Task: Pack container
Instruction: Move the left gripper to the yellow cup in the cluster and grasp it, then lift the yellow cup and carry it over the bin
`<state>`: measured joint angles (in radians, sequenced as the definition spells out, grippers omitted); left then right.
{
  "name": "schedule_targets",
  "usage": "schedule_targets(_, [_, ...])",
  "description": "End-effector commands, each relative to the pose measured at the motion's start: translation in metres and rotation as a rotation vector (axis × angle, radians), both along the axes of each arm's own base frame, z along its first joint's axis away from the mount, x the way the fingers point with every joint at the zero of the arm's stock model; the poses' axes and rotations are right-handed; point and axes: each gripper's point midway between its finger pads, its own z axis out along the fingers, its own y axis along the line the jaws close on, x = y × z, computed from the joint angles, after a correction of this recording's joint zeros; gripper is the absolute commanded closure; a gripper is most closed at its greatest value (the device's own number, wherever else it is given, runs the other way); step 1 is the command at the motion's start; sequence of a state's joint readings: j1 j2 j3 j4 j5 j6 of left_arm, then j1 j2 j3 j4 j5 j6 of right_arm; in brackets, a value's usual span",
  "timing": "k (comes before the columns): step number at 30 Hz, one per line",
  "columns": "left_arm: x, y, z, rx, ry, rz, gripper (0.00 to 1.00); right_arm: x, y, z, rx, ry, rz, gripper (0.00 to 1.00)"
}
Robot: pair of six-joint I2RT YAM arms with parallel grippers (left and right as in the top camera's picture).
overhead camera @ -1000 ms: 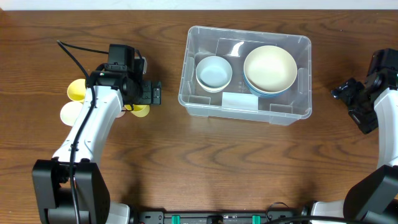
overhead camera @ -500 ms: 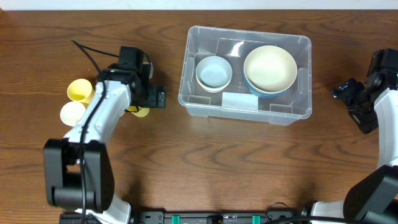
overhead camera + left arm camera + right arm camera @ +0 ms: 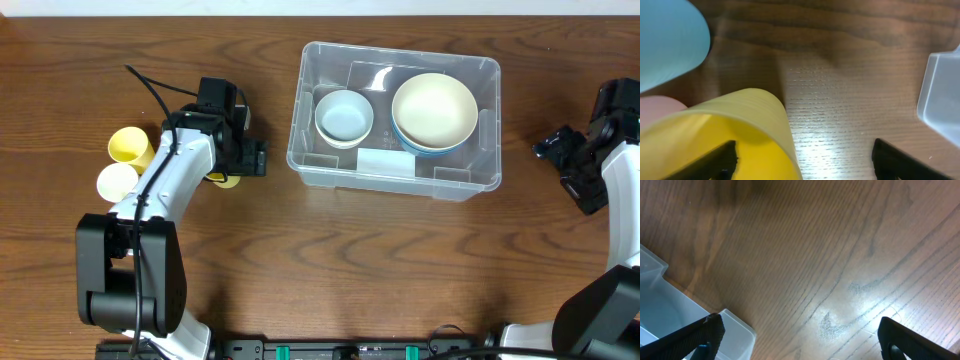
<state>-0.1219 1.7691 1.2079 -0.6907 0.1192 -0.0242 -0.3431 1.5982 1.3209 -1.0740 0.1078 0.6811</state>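
Sitting right of centre on the worktop (image 3: 300, 270), the container (image 3: 450, 178) has broad wood in front of it, its left wall near the left claw (image 3: 805, 162) and its right wall well apart from the right claw (image 3: 800, 340), which hangs wide open. Inside lie a small pale bowl (image 3: 344, 116) on the left and a large cream bowl (image 3: 434, 110) nested in a blue one, both unmoved. Since a second ago the left arm has swung slightly toward the container, and its claw stands open: one finger inside the mouth of a yellow cup (image 3: 725, 135), the other out over the wood.
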Motion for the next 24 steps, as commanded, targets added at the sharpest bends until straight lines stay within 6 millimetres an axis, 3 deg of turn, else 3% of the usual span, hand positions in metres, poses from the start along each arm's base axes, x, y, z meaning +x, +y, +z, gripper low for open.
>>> schedule_targets(1, [-0.0025,0.0028,-0.0017,0.016,0.004,0.002,0.27,-0.0013,-0.0019,-0.0007,-0.004,0.002,-0.018,0.01])
schedule_targets(4, [-0.0025,0.0028,-0.0017,0.016,0.004,0.002,0.32,-0.0013,-0.0019,-0.0007,-0.004,0.002,-0.018,0.01])
schedule_targets(8, [-0.0025,0.0028,-0.0017,0.016,0.005,0.002,0.58,-0.0013,-0.0019,-0.0007,-0.004,0.002,-0.018,0.01])
schedule_targets(10, [-0.0027,0.0028,-0.0017,0.016,0.005,0.002,0.65,-0.0014,-0.0018,-0.0007,-0.004,0.002,-0.018,0.01])
schedule_targets(24, [-0.0033,0.0029,-0.0018,0.014,0.008,0.010,0.86,-0.0013,-0.0019,-0.0007,-0.004,0.002,-0.018,0.01])
